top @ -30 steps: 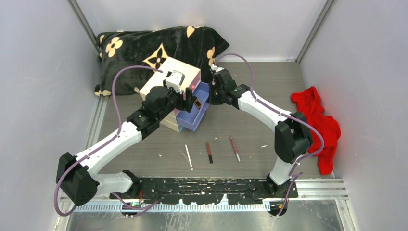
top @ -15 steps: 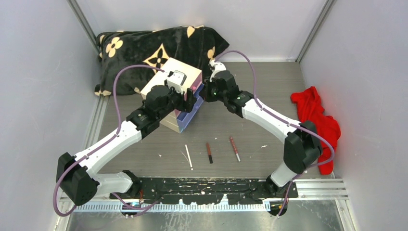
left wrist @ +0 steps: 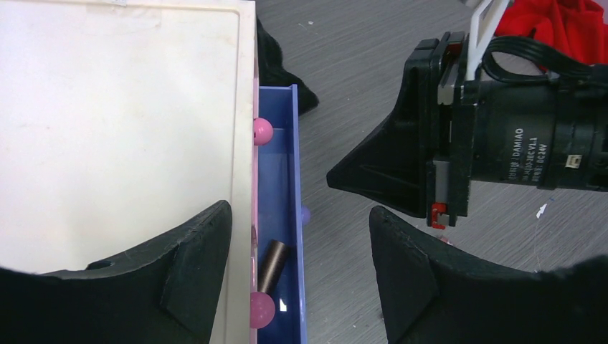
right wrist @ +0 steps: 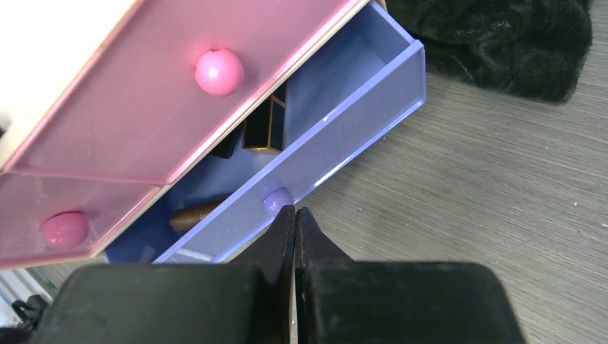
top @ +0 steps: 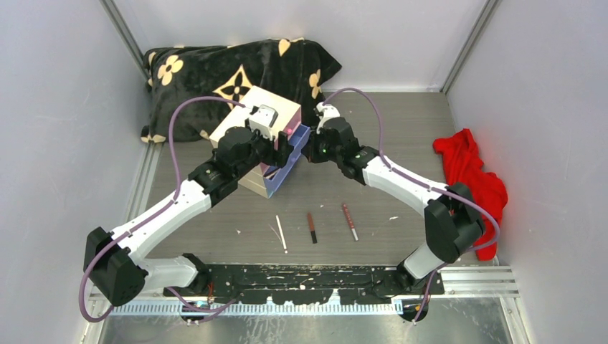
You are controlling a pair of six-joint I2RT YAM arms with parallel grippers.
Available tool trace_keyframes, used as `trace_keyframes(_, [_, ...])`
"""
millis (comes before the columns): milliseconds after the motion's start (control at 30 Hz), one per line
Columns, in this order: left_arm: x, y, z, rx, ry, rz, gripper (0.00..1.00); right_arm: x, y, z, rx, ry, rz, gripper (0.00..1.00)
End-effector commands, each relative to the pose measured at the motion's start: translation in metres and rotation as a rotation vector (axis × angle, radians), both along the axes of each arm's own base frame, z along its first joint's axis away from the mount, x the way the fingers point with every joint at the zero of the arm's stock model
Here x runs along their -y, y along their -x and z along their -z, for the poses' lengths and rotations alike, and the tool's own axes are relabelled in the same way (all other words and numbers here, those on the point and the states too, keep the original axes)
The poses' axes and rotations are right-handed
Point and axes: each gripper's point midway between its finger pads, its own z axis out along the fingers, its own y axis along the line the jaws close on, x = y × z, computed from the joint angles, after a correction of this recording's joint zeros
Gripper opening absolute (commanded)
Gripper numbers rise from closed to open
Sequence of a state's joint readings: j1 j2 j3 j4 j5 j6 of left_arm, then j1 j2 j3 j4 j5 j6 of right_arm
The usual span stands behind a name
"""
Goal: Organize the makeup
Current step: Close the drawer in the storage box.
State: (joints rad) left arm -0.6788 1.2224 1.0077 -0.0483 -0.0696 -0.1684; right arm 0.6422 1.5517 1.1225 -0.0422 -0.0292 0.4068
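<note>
The cream box (top: pixel 251 122) has a blue drawer (right wrist: pixel 337 154) standing partly out. Inside it lie a black-gold compact (right wrist: pixel 264 123) and a brown tube (right wrist: pixel 193 213); the left wrist view shows a dark tube (left wrist: pixel 273 265). My right gripper (right wrist: pixel 295 213) is shut and empty, its tips against the drawer's purple knob (right wrist: pixel 277 199). My left gripper (left wrist: pixel 301 276) is open and empty, hovering over the box's front edge and the drawer. A white pencil (top: pixel 281 233), a black and red-brown pencil (top: pixel 312 227) and a red-brown pencil (top: pixel 349 221) lie on the table in front.
A black cushion with cream flower prints (top: pixel 215 72) lies behind the box. A red cloth (top: pixel 477 186) lies at the right wall. Two closed pink drawers with pink knobs (right wrist: pixel 219 72) sit above the blue one. Grey walls enclose the table.
The right gripper moved left against the blue drawer and the drawer slid part of the way into the box. The left arm stayed over the box.
</note>
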Motion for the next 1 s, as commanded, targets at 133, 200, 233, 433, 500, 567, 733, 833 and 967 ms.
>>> trace_keyframes(133, [0.000, 0.023, 0.044, -0.147, -0.077, 0.052, 0.70, -0.018, -0.019, -0.006, 0.054, -0.056, -0.013, 0.01])
trace_keyframes(200, [0.001, 0.024, 0.042, -0.145, -0.069, 0.058, 0.70, -0.023, -0.023, -0.004, 0.058, -0.064, -0.022, 0.01])
trace_keyframes(233, [0.001, 0.024, 0.042, -0.144, -0.067, 0.060, 0.70, -0.026, -0.026, -0.001, 0.058, -0.063, -0.022, 0.01])
trace_keyframes(433, [0.004, 0.027, 0.047, -0.159, -0.056, 0.076, 0.70, -0.044, -0.048, -0.007, 0.122, -0.100, -0.038, 0.01])
trace_keyframes(500, [0.004, 0.028, 0.050, -0.166, -0.059, 0.078, 0.70, -0.049, -0.054, -0.014, 0.145, -0.120, -0.041, 0.01])
trace_keyframes(567, [0.004, 0.028, 0.053, -0.172, -0.062, 0.077, 0.70, -0.055, -0.058, -0.023, 0.166, -0.142, -0.051, 0.01])
trace_keyframes(733, [0.004, 0.029, 0.055, -0.173, -0.064, 0.079, 0.70, -0.068, -0.065, -0.050, 0.219, -0.204, -0.080, 0.01])
trace_keyframes(833, [0.005, 0.029, 0.058, -0.178, -0.062, 0.081, 0.70, -0.080, -0.068, -0.053, 0.212, -0.220, -0.120, 0.01])
trace_keyframes(967, [0.005, 0.029, 0.059, -0.179, -0.061, 0.082, 0.70, -0.080, -0.070, -0.046, 0.188, -0.213, -0.113, 0.01])
